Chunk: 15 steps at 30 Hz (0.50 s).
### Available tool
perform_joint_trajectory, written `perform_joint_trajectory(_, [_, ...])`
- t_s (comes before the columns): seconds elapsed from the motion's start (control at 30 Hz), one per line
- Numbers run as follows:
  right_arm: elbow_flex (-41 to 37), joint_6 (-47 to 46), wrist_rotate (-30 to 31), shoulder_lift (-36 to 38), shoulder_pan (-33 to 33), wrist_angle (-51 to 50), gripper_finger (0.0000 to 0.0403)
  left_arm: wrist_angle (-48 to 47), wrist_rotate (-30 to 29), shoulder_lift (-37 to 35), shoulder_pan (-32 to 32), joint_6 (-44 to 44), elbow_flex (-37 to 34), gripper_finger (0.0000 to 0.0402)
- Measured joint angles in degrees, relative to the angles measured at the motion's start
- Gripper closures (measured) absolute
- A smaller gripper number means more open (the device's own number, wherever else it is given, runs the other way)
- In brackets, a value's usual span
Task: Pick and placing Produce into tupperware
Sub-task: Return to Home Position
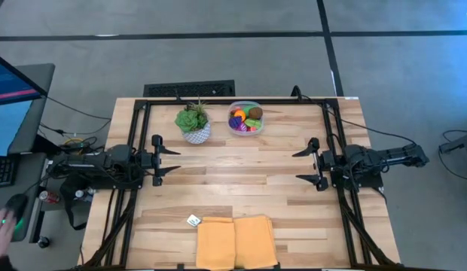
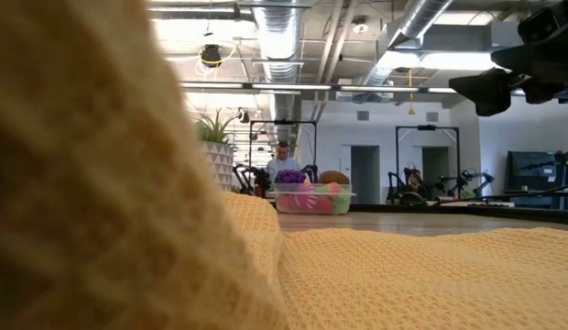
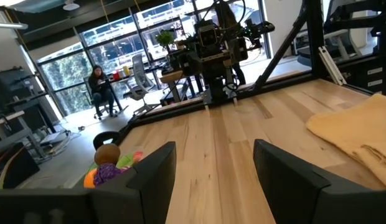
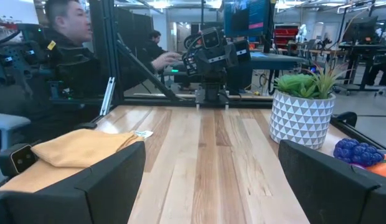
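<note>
The clear tupperware stands near the table's far edge, right of the plant pot, and holds a heap of small toy produce in purple, orange, red, green and brown. The low view shows the tupperware far off with pink and purple pieces inside. Part of the produce shows in the left wrist view and the right wrist view. My left gripper hovers open at the table's left side, my right gripper open at its right side. Both are empty and far from the tupperware.
A leafy plant in a white patterned pot stands left of the tupperware. A folded yellow cloth lies at the near edge, with a small tag beside it. A person's hand shows left of the table. Bare wood lies between the grippers.
</note>
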<state>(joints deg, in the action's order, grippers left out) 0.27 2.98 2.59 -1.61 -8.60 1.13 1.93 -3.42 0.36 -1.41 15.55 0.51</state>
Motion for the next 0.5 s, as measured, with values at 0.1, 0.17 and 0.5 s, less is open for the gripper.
perform_joint_trajectory(0.1, [0.00, -0.02, 0.00, 0.01, 0.00, 0.00, 0.0012, 0.00, 0.00, 0.00, 0.00, -0.12, 0.00, 0.0195])
perform_joint_trajectory(0.17, [0.00, 0.00, 0.00, 0.00, 0.02, 0.00, 0.0012, 0.00, 0.00, 0.00, -0.01, -0.28, 0.00, 0.0195])
perform_joint_trajectory(0.5, [0.00, 0.00, 0.00, 0.00, 0.02, 0.00, 0.0012, 0.01, 0.00, 0.00, -0.01, -0.26, -0.01, 0.0195])
